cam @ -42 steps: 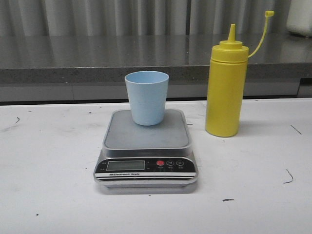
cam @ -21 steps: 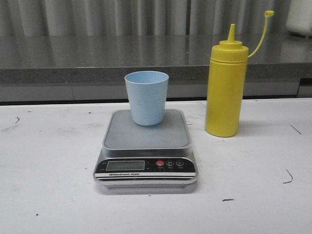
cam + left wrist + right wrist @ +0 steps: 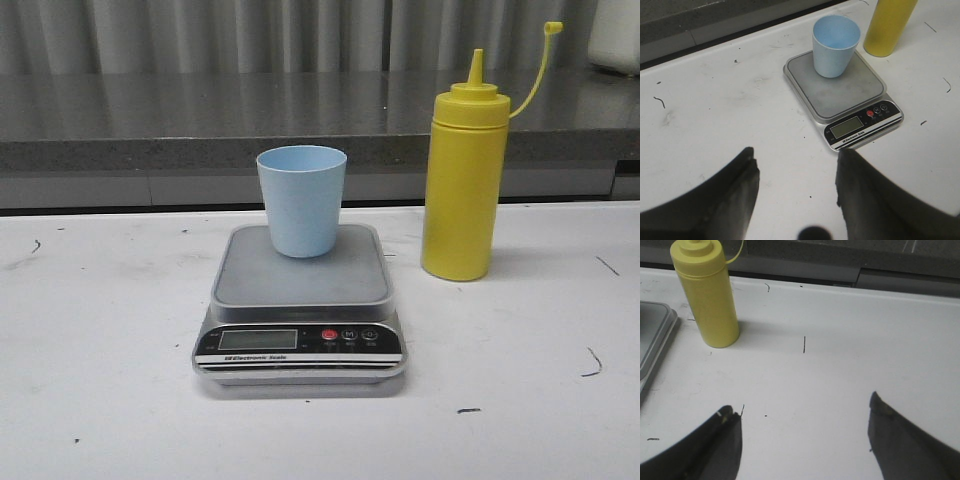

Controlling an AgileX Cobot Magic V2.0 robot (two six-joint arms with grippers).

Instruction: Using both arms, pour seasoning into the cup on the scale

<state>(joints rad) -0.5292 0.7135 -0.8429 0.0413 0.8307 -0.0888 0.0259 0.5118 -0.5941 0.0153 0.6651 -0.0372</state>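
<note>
The light blue cup [image 3: 301, 199] stands upright on the back of the scale [image 3: 300, 290], whose grey platform and black front panel face me. The yellow seasoning bottle [image 3: 462, 180] stands upright on the white table just right of the scale, its cap hanging open on its tether. No arm shows in the front view. My left gripper [image 3: 797, 160] is open and empty above the table, short of the scale [image 3: 840, 95] and cup [image 3: 835, 45]. My right gripper [image 3: 802, 407] is open and empty, well short of the bottle [image 3: 707, 295].
A dark grey counter ledge [image 3: 200, 120] runs along the back of the white table [image 3: 100, 330]. A white object [image 3: 615, 35] sits on the ledge at the far right. Small dark marks dot the tabletop.
</note>
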